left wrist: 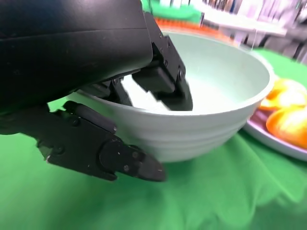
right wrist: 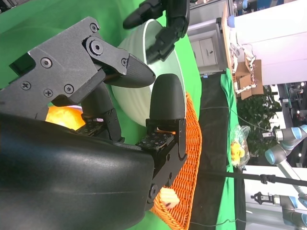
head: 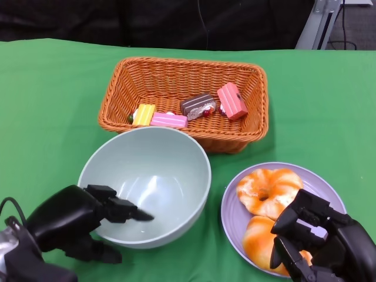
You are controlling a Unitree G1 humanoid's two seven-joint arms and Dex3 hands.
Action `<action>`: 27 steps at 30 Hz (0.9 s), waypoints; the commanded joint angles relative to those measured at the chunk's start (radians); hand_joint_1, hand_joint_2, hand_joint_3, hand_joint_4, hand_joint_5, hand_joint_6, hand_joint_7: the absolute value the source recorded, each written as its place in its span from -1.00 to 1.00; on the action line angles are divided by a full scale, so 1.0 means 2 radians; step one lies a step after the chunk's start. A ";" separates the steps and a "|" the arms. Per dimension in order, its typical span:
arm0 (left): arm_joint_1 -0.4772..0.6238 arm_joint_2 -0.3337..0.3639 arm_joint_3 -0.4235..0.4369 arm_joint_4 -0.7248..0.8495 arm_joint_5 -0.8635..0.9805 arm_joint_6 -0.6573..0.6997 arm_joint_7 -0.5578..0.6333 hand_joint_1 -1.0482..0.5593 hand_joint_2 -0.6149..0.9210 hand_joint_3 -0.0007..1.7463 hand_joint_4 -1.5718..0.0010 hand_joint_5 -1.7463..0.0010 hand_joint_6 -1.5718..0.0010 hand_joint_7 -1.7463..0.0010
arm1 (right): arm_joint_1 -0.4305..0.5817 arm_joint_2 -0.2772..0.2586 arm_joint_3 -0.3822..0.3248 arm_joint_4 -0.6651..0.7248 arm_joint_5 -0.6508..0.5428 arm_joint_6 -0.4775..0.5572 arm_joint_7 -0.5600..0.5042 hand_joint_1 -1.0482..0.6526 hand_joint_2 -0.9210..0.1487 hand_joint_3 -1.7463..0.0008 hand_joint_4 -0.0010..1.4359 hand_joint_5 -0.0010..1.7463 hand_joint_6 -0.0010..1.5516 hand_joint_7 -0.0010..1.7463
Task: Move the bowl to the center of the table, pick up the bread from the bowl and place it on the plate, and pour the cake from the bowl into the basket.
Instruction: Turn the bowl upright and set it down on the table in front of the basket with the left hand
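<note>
The left hand (head: 82, 220) straddles the pale bowl's near rim, fingers inside, thumb outside in the left wrist view. The right hand (head: 320, 241) hovers released over bread (head: 267, 191) on the plate (head: 320, 182); the head view shows cakes (head: 198, 106) in the basket (head: 120, 88).

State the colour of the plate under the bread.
Pale purple; the plate shows best in the head view.

Green-covered desk (head: 53, 88), dark backdrop at twelve o'clock (head: 176, 23), grey metal frame at one o'clock (head: 320, 23)

Pale mint bowl (head: 170, 158), orange basket (head: 176, 73) (woven)
</note>
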 commanded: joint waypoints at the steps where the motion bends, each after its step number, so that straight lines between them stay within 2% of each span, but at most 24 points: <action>1: 0.034 0.011 0.006 -0.044 -0.208 0.049 -0.281 -0.98 1.00 -0.76 0.94 1.00 0.84 1.00 | 0.000 -0.007 -0.008 0.002 0.000 -0.010 0.001 0.06 -0.23 -0.22 -0.09 1.00 -0.27 0.74; 2: 0.044 0.011 0.010 -0.064 -0.257 0.074 -0.334 -0.99 1.00 -0.76 0.97 1.00 0.89 1.00 | 0.000 -0.007 -0.008 0.003 0.000 -0.010 0.001 0.05 -0.24 -0.22 -0.09 1.00 -0.27 0.74; 3: 0.060 0.016 0.019 -0.104 -0.327 0.131 -0.405 -1.00 1.00 -0.74 0.99 1.00 0.93 1.00 | 0.000 -0.007 -0.008 0.003 0.002 -0.009 0.002 0.05 -0.24 -0.22 -0.09 1.00 -0.27 0.74; 6: 0.078 0.028 0.043 -0.183 -0.455 0.256 -0.542 -1.00 1.00 -0.67 1.00 1.00 0.99 1.00 | 0.001 -0.007 -0.008 0.001 0.003 -0.007 0.001 0.06 -0.26 -0.21 -0.09 1.00 -0.28 0.74; 9: 0.075 0.037 0.070 -0.224 -0.524 0.353 -0.624 -1.00 1.00 -0.64 0.95 0.98 0.94 0.98 | 0.000 -0.007 -0.008 0.003 0.000 -0.008 0.001 0.07 -0.27 -0.21 -0.10 1.00 -0.28 0.75; 10: 0.075 0.038 0.080 -0.234 -0.548 0.389 -0.649 -1.00 1.00 -0.69 0.82 0.93 0.85 0.95 | 0.000 -0.007 -0.008 0.003 0.000 -0.007 0.000 0.06 -0.26 -0.21 -0.10 1.00 -0.28 0.75; 12: 0.077 0.033 0.104 -0.248 -0.593 0.455 -0.692 -0.97 1.00 -0.72 0.73 0.89 0.79 0.94 | 0.000 -0.007 -0.007 0.004 -0.003 -0.011 0.000 0.06 -0.26 -0.20 -0.10 1.00 -0.28 0.75; 13: 0.082 0.028 0.117 -0.256 -0.616 0.484 -0.704 -0.88 1.00 -0.73 0.59 0.84 0.70 0.92 | -0.001 -0.007 -0.007 0.004 -0.004 -0.012 0.000 0.05 -0.27 -0.20 -0.10 1.00 -0.29 0.76; 16: 0.109 0.007 0.156 -0.299 -0.676 0.579 -0.688 -0.68 1.00 -0.78 0.23 0.78 0.41 0.91 | -0.002 -0.008 -0.006 0.004 -0.003 -0.011 0.002 0.04 -0.28 -0.19 -0.10 1.00 -0.29 0.75; 18: 0.139 -0.012 0.183 -0.342 -0.703 0.622 -0.640 -0.54 1.00 -0.83 0.07 0.78 0.25 0.90 | -0.004 -0.008 -0.005 0.004 -0.002 -0.009 0.004 0.04 -0.31 -0.16 -0.11 1.00 -0.30 0.74; 20: 0.176 -0.043 0.212 -0.395 -0.708 0.645 -0.563 -0.23 1.00 -0.82 -0.14 0.70 -0.01 0.83 | -0.010 -0.007 -0.002 0.003 -0.004 -0.010 0.004 0.04 -0.33 -0.14 -0.12 1.00 -0.30 0.74; 21: 0.189 -0.057 0.223 -0.414 -0.707 0.658 -0.535 -0.13 1.00 -0.80 -0.18 0.60 -0.13 0.81 | -0.013 -0.005 0.000 0.002 -0.004 -0.008 0.003 0.03 -0.33 -0.14 -0.12 1.00 -0.29 0.74; 22: 0.198 -0.070 0.233 -0.425 -0.704 0.667 -0.516 -0.05 1.00 -0.77 -0.07 0.23 -0.24 0.78 | -0.017 -0.004 0.003 0.001 -0.006 -0.006 0.001 0.03 -0.33 -0.14 -0.11 1.00 -0.29 0.74; 23: 0.204 -0.083 0.241 -0.433 -0.702 0.675 -0.505 -0.02 1.00 -0.75 0.04 -0.05 -0.27 0.71 | -0.021 -0.001 0.006 0.003 -0.008 -0.008 0.001 0.03 -0.31 -0.15 -0.11 1.00 -0.29 0.75; 24: 0.210 -0.096 0.247 -0.440 -0.698 0.681 -0.493 -0.02 1.00 -0.72 0.09 -0.29 -0.21 0.46 | -0.027 0.001 0.010 0.006 -0.010 -0.010 0.001 0.03 -0.30 -0.16 -0.10 1.00 -0.29 0.75; 25: 0.216 -0.106 0.252 -0.449 -0.693 0.686 -0.482 0.01 1.00 -0.62 0.12 -0.53 -0.04 0.03 | -0.030 0.003 0.013 0.007 -0.012 -0.012 0.001 0.02 -0.27 -0.18 -0.10 0.99 -0.28 0.75; 27: 0.229 -0.127 0.258 -0.466 -0.673 0.680 -0.460 0.03 1.00 -0.52 0.16 -0.72 0.12 -0.33 | -0.039 0.005 0.022 0.010 -0.019 -0.012 0.001 0.01 -0.25 -0.19 -0.10 0.98 -0.27 0.72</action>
